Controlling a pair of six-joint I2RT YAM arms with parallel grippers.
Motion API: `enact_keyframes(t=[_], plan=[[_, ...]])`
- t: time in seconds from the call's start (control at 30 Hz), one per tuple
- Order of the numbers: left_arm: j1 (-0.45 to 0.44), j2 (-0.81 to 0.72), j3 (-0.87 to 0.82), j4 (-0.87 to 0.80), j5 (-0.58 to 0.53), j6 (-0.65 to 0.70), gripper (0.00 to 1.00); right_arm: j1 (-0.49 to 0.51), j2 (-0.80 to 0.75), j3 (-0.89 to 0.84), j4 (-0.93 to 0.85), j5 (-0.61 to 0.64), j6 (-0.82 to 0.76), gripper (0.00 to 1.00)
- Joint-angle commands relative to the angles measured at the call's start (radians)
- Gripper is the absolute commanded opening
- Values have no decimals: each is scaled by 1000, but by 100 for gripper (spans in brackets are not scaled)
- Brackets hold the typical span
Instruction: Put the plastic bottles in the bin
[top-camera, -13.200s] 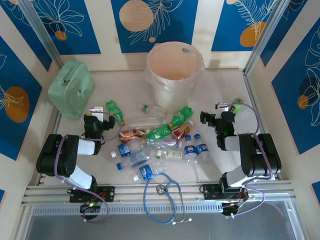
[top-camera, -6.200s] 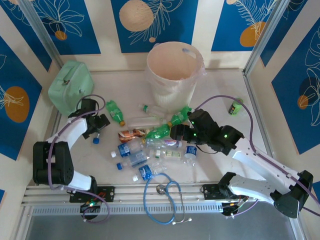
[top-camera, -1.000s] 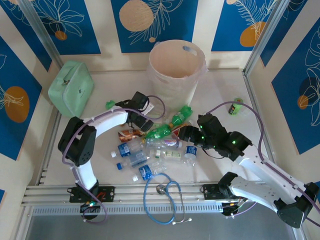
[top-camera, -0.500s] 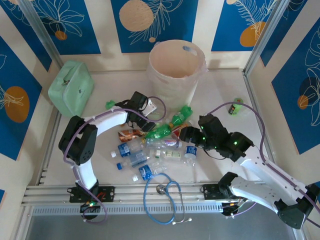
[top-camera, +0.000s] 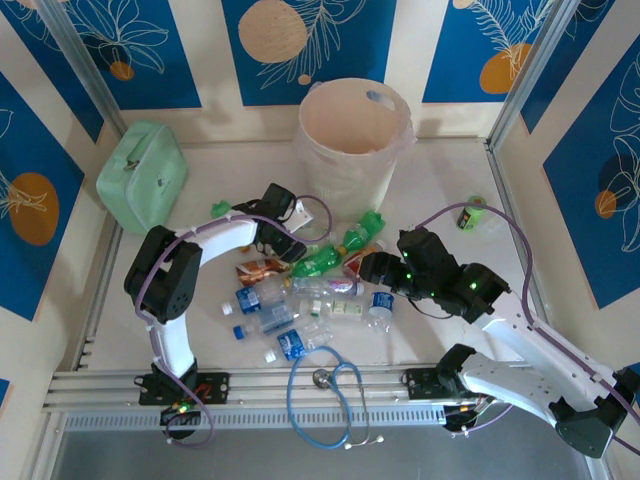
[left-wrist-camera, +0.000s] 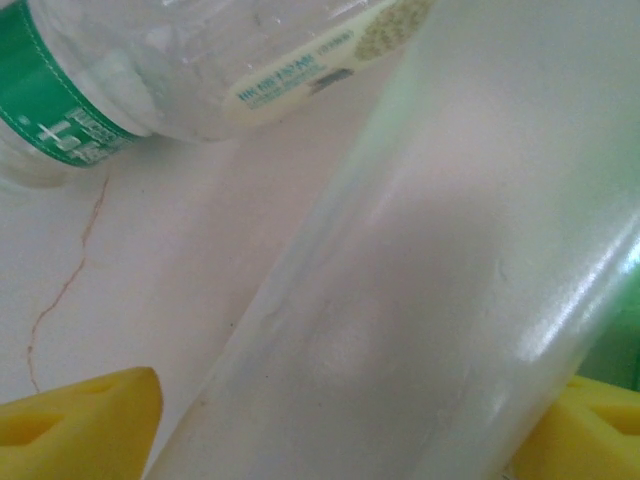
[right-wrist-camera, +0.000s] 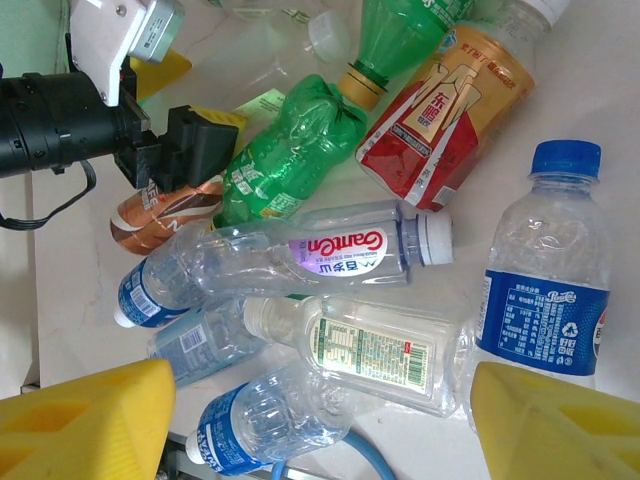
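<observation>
Left arm (top-camera: 165, 272) swung inward since six seconds ago; clear bottle (left-wrist-camera: 430, 260) lies between pads of left gripper (left-wrist-camera: 330, 440), clamp unclear; right gripper (right-wrist-camera: 325, 420) spread apart over plastic bottles (right-wrist-camera: 340, 250).

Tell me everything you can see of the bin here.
The bin is a round, cream-white plastic basket tapering toward its base, with a handle cutout near the rim and a pale translucent liner draped over the edge. It stands upright at the far middle of the table. Its inside looks empty as far as it shows; a green bottle lies close to its foot.
</observation>
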Motion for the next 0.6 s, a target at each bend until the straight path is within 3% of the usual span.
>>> enact_keyframes(t=[0.0, 0.57], plan=[[22, 2, 2, -22, -22, 1, 79, 5, -18, 16, -11, 10, 12, 78], [19, -165, 7, -105, -44, -4, 41, 4, -51, -15, 7, 18, 25, 78]])
